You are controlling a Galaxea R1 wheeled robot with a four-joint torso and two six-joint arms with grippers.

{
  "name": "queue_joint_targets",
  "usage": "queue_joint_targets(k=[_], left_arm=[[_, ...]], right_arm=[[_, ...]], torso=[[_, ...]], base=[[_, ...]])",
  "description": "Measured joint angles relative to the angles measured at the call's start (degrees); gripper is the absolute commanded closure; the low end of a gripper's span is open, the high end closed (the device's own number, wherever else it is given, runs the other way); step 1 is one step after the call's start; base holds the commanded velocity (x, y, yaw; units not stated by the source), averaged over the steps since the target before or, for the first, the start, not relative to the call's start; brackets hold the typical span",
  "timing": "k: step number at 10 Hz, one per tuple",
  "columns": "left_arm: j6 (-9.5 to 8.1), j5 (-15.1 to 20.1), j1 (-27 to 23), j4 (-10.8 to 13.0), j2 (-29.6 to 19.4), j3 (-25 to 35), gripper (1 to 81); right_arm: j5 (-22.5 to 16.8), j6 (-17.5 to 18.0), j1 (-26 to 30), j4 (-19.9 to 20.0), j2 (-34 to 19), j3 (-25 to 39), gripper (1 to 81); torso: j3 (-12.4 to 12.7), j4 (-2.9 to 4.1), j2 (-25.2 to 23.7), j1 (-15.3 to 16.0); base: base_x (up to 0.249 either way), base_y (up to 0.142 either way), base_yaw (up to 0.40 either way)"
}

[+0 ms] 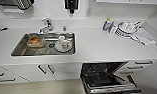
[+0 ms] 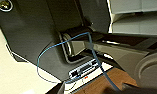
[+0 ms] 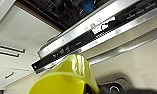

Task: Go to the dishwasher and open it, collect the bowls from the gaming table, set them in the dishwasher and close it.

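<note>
dishwasher (image 1: 107, 77) door down below the counter, blue bowl (image 3: 87, 5) in rack | right gripper carries yellow bowl (image 3: 69, 77) near door edge; left grip: cannot tell | risk: bowl clips door edge; slips

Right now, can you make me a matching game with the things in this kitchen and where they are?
Things:
1. orange-brown dish
2. yellow bowl
3. blue bowl
4. stacked plates

Places:
A. inside the open dishwasher
B. in the sink
C. on the counter, far right
D. close to the right wrist camera, outside the dishwasher door

Pairs: 1-B, 2-D, 3-A, 4-C
</note>
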Motion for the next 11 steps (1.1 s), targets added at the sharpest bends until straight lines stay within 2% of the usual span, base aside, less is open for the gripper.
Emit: queue_joint_targets(k=[2, 5, 8, 11], left_arm=[[-0.09, -4.5, 3.0, 1.2, 3.8, -7.3, 1.0], [-0.11, -8.1, 6.3, 2.1, 9.8, -17.0, 1.0], [-0.11, -9.2, 8.9, 2.7, 15.4, -26.3, 1.0], [-0.11, -10.1, 11.8, 2.9, 20.7, -34.2, 1.0]], right_arm=[[-3.3, 2.5, 4.9, 0.0, -0.5, 1.3, 81.1], [-8.7, 6.4, 13.2, 0.0, -1.3, 1.7, 81.1], [-14.7, 10.8, 21.2, 0.0, -0.4, 1.0, 81.1], [-19.2, 15.5, 27.6, -0.1, 1.8, -3.8, 81.1]], torso=[[0.0, 0.00, 0.0, 0.0], [0.0, 0.00, 0.0, 0.0], [0.0, 0.00, 0.0, 0.0], [0.0, 0.00, 0.0, 0.0]], base=[[0.000, 0.000, 0.000], [0.000, 0.000, 0.000], [0.000, 0.000, 0.000], [0.000, 0.000, 0.000]])
